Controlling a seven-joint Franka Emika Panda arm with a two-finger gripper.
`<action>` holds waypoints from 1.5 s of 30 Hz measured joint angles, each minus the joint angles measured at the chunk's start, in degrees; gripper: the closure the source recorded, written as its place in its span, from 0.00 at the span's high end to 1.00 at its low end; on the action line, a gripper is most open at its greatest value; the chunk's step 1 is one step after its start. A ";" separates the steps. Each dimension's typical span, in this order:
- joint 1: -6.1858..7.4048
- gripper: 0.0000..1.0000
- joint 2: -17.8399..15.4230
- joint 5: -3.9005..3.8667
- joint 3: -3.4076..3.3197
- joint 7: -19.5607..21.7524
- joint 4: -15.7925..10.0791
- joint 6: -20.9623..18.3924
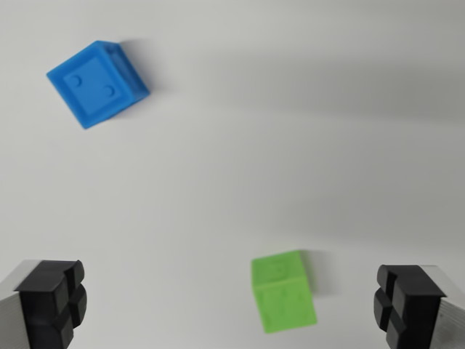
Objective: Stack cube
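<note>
1. Your gripper (231, 305) stood released, its two black fingertips (52, 302) spread wide at the wrist view's lower corners, nothing clasped between them.
2. The green cube (282, 291) lay on the white table (290, 160) between the fingertips, nearer the one on the wrist view's right, touching neither.
3. The blue cube (97, 83) sat well apart, far ahead of the gripper towards the wrist view's upper left, turned at an angle.

white table (240, 167), blue cube (97, 83), green cube (282, 291)
</note>
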 joint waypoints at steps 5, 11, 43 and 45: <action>0.54 1.00 1.24 -0.18 0.38 -0.99 -0.05 1.25; 1.32 1.00 2.91 -0.51 0.80 -2.22 -0.05 2.78; 6.24 1.00 16.36 -4.03 3.41 -10.21 4.12 11.61; 6.58 1.00 17.34 -4.34 3.51 -10.65 4.66 12.00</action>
